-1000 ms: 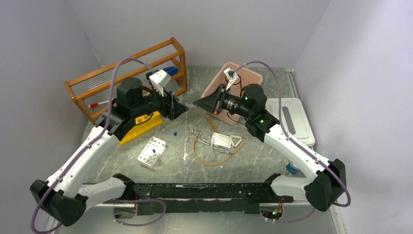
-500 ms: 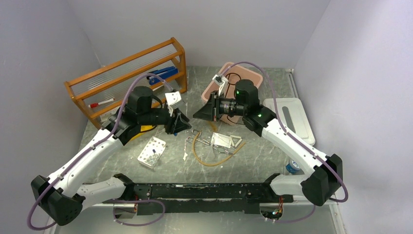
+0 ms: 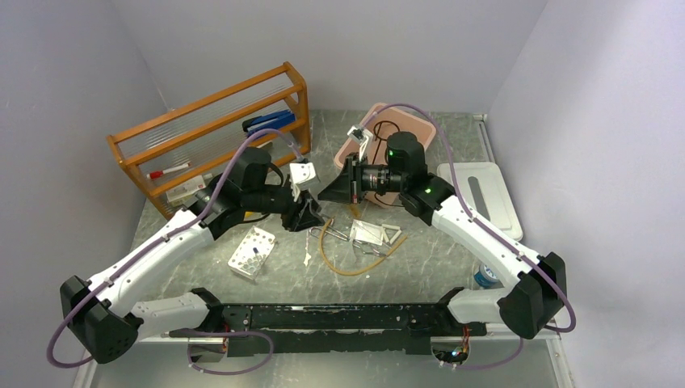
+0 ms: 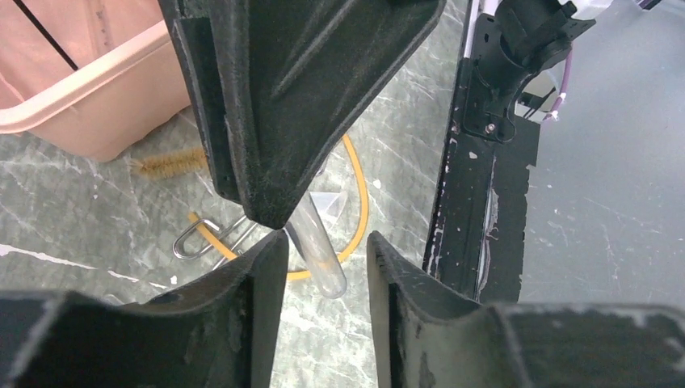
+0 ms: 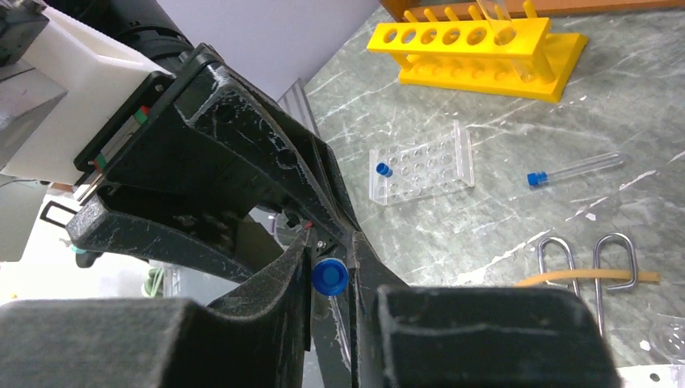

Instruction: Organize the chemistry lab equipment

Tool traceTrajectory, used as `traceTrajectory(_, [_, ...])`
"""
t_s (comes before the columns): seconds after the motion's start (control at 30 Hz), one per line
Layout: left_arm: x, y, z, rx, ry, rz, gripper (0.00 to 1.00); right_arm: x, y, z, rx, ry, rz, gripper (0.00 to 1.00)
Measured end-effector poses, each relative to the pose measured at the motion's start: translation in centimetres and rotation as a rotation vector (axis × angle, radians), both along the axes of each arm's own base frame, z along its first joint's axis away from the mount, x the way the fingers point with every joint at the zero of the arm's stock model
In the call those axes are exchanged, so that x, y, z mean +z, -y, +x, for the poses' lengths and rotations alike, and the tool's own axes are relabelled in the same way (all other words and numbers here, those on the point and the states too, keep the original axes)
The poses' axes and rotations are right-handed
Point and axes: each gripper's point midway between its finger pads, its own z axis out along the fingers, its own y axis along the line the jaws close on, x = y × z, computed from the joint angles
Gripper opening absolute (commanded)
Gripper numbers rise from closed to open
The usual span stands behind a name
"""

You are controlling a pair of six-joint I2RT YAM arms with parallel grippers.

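Observation:
My right gripper [image 5: 329, 242] is shut on a clear test tube with a blue cap [image 5: 329, 276] and holds it above the table, left of the pink bin [image 3: 408, 129]. My left gripper [image 4: 325, 242] is open, with its fingers on either side of the tube's round bottom end [image 4: 321, 257] and not touching it. In the top view the two grippers meet tip to tip, left [image 3: 311, 217] and right [image 3: 329, 192]. Below them lie the amber rubber tube [image 4: 359, 202], metal wire loops [image 4: 198, 238] and the white mesh triangle [image 3: 380, 233].
A yellow tube rack [image 5: 485, 56], a clear well plate [image 5: 420, 166] and a second blue-capped tube [image 5: 577, 168] lie on the table to the left. A bristle brush [image 4: 165, 162] lies by the bin. The orange shelf [image 3: 210, 129] stands at the back left and a white lid [image 3: 485, 194] lies right.
My left arm has swung a little right and down beside the right gripper. My right gripper has moved a little lower with the tube.

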Motion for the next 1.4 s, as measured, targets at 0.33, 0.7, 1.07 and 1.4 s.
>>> traceTrajectory(0.33, [-0.3, 0.0, 0.9, 0.064, -0.043, 0.002, 0.05, 0.4, -0.2, 0.3, -0.009, 0.019, 0.023, 0.18])
traceTrajectory(0.7, [-0.8, 0.4, 1.2, 0.083, -0.053, 0.004, 0.05, 0.1, -0.1, 1.1, -0.095, 0.014, 0.061, 0.54])
traceTrajectory(1.07, [-0.8, 0.1, 2.3, 0.158, -0.052, 0.012, 0.05, 0.6, 1.4, 1.7, -0.211, 0.071, 0.105, 0.44])
traceTrajectory(1.4, [-0.7, 0.0, 2.9, 0.194, -0.049, 0.006, 0.05, 0.3, 1.3, 1.8, -0.213, 0.071, 0.098, 0.23])
